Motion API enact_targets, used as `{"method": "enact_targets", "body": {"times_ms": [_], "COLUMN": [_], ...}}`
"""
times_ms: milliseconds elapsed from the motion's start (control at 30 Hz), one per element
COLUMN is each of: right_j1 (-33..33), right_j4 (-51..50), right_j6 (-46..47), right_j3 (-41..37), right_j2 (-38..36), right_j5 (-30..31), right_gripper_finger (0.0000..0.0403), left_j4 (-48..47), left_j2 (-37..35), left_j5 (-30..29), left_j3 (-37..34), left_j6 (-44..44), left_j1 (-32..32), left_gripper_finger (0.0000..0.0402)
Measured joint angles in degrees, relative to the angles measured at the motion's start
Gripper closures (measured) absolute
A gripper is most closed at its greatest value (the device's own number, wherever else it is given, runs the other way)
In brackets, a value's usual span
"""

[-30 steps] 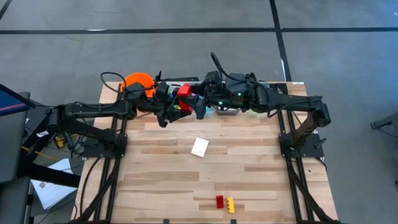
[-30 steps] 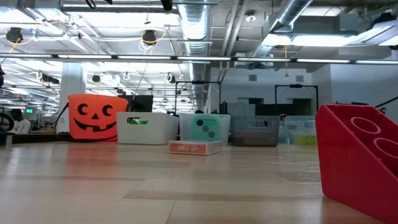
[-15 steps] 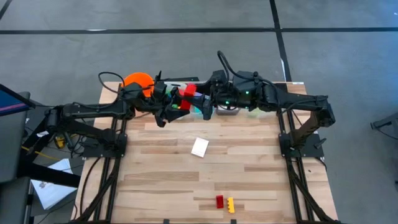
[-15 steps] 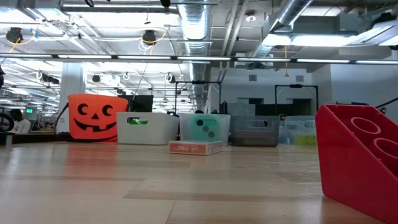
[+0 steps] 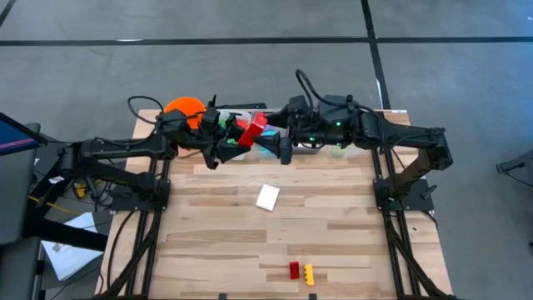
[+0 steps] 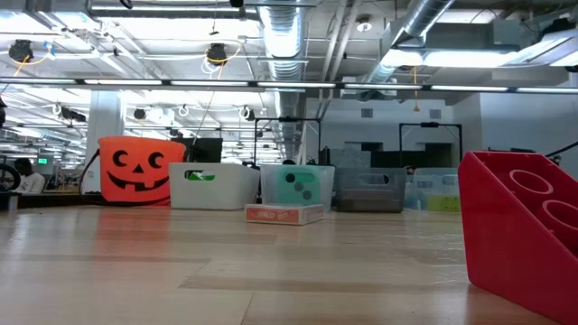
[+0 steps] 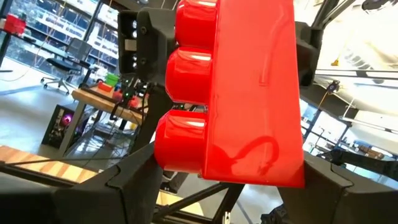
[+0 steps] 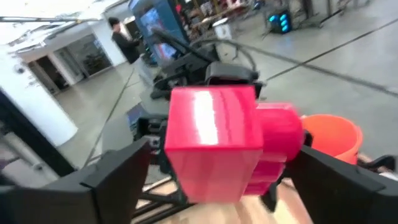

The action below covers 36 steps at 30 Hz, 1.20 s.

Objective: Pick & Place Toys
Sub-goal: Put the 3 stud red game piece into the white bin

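Observation:
A red brick hangs in the air above the far middle of the table, between my two grippers. My left gripper reaches in from the table's left and is shut on it; the brick fills the left wrist view. My right gripper faces it from the right and is open. In the right wrist view its fingers stand on either side of the red brick, apart from it. A red-and-white card box lies flat at mid-table. My left gripper pinches the red brick between its two fingers, at the brick's end nearest the gripper. The fingers come nearly level from the table's left. The brick stands out past them, its studs to one side, lifted clear of the table.
An orange pumpkin bucket and clear bins line the far edge; one bin holds a teal die. A small red brick and a yellow one lie near the front edge. Bare wood lies between.
My right gripper has opened, let go of the red brick and drawn back a little toward the table's right edge. The brick stays in my left gripper, clear of the table, and has tipped slightly.

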Motion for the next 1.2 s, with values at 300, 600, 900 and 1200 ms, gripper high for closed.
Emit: {"method": "enact_targets", "body": {"times_ms": [300,600,900,1200], "right_j1": [0.2,0.1,0.1,-0.1], "right_j4": [-1.5,-8.7,-14.9,-17.8], "right_j6": [1.3,0.3,0.5,0.5], "right_j3": [0.0,-0.2,-0.1,-0.3], "right_j2": [-1.2,-5.8,-6.6,-3.6], "right_j5": [-2.0,1.4,4.3,4.4], "right_gripper_finger": [0.0006,0.0012,0.0012,0.0012], "left_j4": [-1.5,-11.8,-33.7,-55.1], "left_j2": [-1.1,-7.0,-13.4,-7.6], "left_j5": [-0.8,-1.2,-13.1,-21.9], "left_j3": [0.0,0.0,0.1,0.0], "left_j6": [0.2,2.1,3.8,-2.4], "left_j1": [0.4,6.2,13.4,13.9], "left_gripper_finger": [0.0137,0.0137,0.0137,0.0137]}}
